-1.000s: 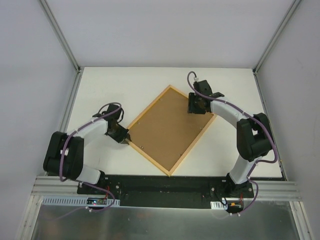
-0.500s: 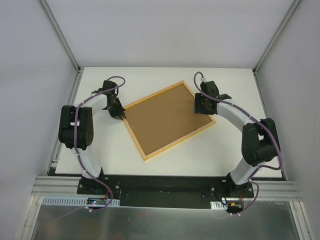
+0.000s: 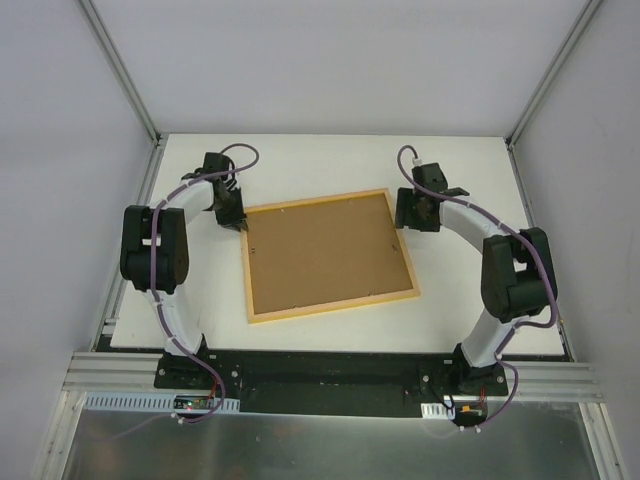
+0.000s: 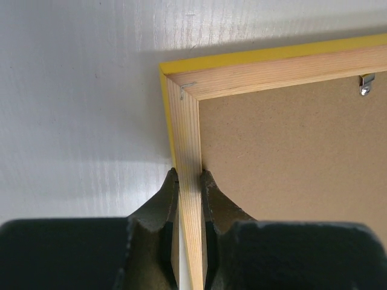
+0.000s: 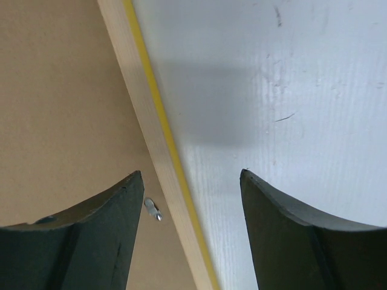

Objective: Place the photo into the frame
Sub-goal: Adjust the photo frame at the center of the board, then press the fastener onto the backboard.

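On white table: thin rectangular wood-backed yellow frame is laid face down
Left gripper: closed on frame rail
Right gripper: held wide apart, empty

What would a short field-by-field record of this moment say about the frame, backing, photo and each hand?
frame: flat on the table, wood-coloured back up, yellow front down
backing panel: brown hardboard seated in the frame's back; metal tab at its edge
photo: not visible in any view
left hand: shut on the frame's left rail, near the far-left corner
right hand: open, straddling the right rail near the far-right corner, not gripping
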